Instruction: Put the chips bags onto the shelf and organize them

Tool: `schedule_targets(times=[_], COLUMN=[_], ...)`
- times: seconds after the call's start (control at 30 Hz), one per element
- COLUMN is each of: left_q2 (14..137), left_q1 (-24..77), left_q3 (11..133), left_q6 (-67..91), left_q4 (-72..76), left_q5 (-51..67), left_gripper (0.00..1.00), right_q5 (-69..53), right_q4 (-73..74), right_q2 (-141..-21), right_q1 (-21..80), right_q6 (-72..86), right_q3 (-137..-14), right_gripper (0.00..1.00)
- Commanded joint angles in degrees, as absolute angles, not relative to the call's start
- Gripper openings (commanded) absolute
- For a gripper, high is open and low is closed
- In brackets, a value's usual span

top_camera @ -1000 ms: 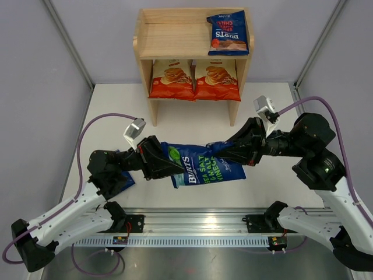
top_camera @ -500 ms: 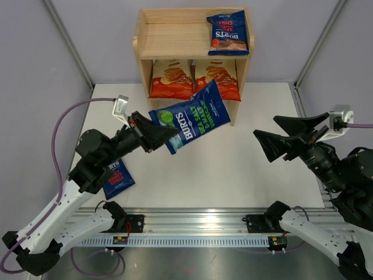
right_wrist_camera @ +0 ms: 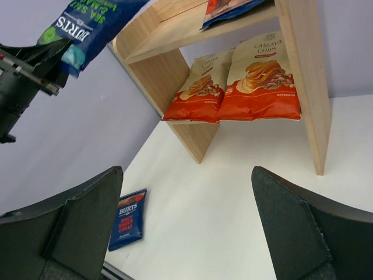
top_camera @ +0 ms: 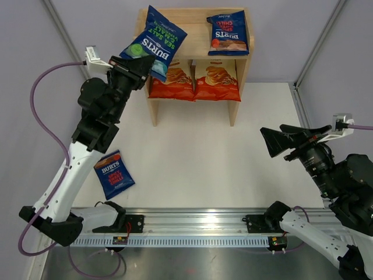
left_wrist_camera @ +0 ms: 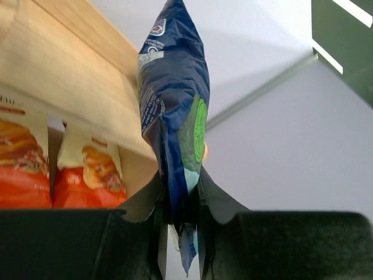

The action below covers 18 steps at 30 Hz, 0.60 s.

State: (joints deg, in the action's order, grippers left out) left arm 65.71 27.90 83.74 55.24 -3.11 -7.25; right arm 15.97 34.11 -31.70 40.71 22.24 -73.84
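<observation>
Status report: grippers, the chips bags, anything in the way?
Left gripper shut on green-labelled Burts bag, held high by shelf top left. Right gripper open, empty. One red-labelled Burts bag on table. Nothing blocking.

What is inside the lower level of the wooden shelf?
Two orange chips bags stand side by side there. The space behind them is hidden.

2 Cassava Chips bags [top_camera: 171,80] [top_camera: 217,79], 3 Burts bags [top_camera: 152,42] [top_camera: 228,33] [top_camera: 115,174], seemingly 2 red-labelled, 1 green, 1 shelf [top_camera: 180,38]
</observation>
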Motion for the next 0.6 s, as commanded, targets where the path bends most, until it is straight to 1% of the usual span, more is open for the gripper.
schedule_targets(times=[0.0, 0.13, 0.23, 0.4, 0.53, 0.57], left_q2=[72.1, 83.4, 88.4, 93.5, 98.8, 99.9], left_q1=[27.6, 27.7, 27.9, 31.4, 35.7, 36.2], left_q3=[90.3, 97.1, 100.1, 103.7, 111.4, 113.8], left_q6=[60.1, 65.0, 67.1, 70.1, 65.9, 66.3], left_q4=[2.5, 4.4, 6.8, 6.4, 4.7, 3.0], left_q5=[-19.1, -21.9, -24.5, -31.9, -38.7, -39.5], left_gripper=[0.1, 0.09, 0.07, 0.07, 0.07, 0.09], right_q5=[16.0, 14.6, 14.2, 15.0, 14.6, 14.8], right_q4=[31.2, 31.2, 31.6, 32.1, 32.1, 33.1], right_q2=[-30.8, -30.0, -28.9, -26.6, -25.2, -25.1], right_q1=[40.6, 40.6, 40.6, 40.6, 40.6, 40.6], right_q6=[25.8, 27.6, 28.4, 30.1, 30.8, 30.8], right_q3=[-73.0, -72.6, -72.3, -71.5, -71.3, -71.9], right_gripper=[0.99, 1.0, 0.99, 1.0, 0.99, 0.99])
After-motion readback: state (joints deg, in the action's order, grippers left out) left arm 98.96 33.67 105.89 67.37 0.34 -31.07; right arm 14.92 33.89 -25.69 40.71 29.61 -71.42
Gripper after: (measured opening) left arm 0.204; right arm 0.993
